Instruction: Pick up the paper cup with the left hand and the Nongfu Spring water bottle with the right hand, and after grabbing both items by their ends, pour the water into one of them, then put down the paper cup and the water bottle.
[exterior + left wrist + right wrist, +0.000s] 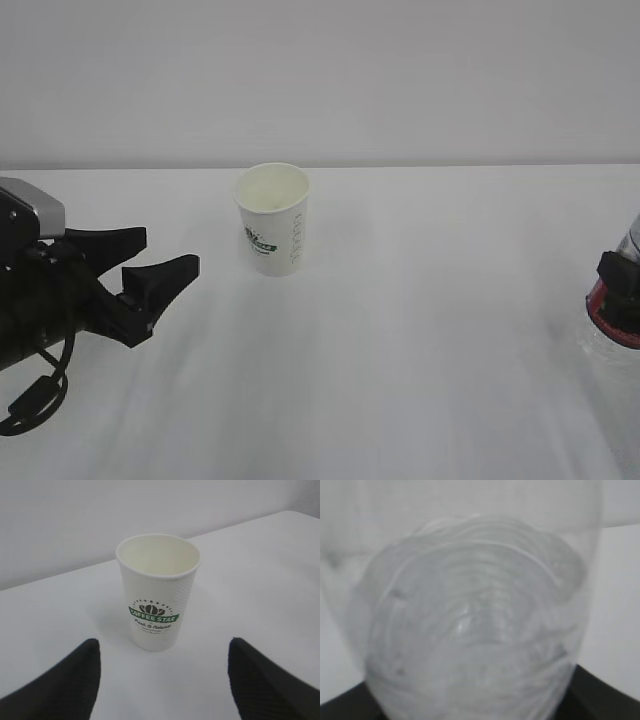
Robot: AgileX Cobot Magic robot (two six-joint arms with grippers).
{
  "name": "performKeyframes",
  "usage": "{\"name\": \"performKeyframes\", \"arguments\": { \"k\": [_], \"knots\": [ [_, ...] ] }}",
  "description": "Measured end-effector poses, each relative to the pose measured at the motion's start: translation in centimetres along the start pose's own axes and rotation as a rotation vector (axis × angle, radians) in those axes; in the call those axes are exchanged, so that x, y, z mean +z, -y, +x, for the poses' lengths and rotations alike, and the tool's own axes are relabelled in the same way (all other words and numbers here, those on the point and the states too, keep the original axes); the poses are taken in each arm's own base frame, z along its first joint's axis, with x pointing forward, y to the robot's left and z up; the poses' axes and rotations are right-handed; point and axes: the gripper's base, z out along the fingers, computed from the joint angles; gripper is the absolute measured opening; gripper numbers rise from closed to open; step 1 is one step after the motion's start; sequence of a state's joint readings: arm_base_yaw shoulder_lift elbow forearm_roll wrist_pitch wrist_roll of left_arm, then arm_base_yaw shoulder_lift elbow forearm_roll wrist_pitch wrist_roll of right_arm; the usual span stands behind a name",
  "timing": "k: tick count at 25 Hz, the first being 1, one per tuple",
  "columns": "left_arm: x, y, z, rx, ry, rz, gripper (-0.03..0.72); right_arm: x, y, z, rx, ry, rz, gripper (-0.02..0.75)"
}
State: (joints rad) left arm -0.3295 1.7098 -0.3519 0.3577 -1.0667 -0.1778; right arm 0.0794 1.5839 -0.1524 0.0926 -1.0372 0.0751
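Approaching small white paper cup with green logo (157, 592), upright at far centre | black two-finger left gripper (150, 275) gapes wide, near left; centre your jaws either side | right gripper clasps clear plastic water bottle (470, 625), right edge | white table (420, 330), plain wall.

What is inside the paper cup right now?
The paper cup shows only bare cream inner wall through its open mouth. Its bottom is hidden by the near rim, so any water down there can't be ruled out.

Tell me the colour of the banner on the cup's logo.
Green, with white lettering, on the paper cup; clearest in the left wrist view.
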Motion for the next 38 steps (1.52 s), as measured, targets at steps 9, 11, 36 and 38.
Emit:
{"name": "performKeyframes", "arguments": {
  "k": [9,11,36,38],
  "knots": [
    [0.0,0.0,0.0,0.0,0.0,0.0,0.579,-1.6,-0.3,-1.5,0.002,-0.012,-0.021,0.454],
    [0.0,0.0,0.0,0.0,0.0,0.0,0.579,-2.0,-0.3,-1.9,0.003,-0.003,-0.025,0.454],
    [0.5,0.3,0.7,-0.001,0.01,0.046,0.583,-3.4,-1.0,-4.8,-0.065,-0.053,-0.066,0.453],
    [0.8,0.2,1.7,-0.015,-0.023,0.048,0.6,-3.4,-1.0,-4.8,-0.067,-0.053,-0.066,0.453]
  ]
}}
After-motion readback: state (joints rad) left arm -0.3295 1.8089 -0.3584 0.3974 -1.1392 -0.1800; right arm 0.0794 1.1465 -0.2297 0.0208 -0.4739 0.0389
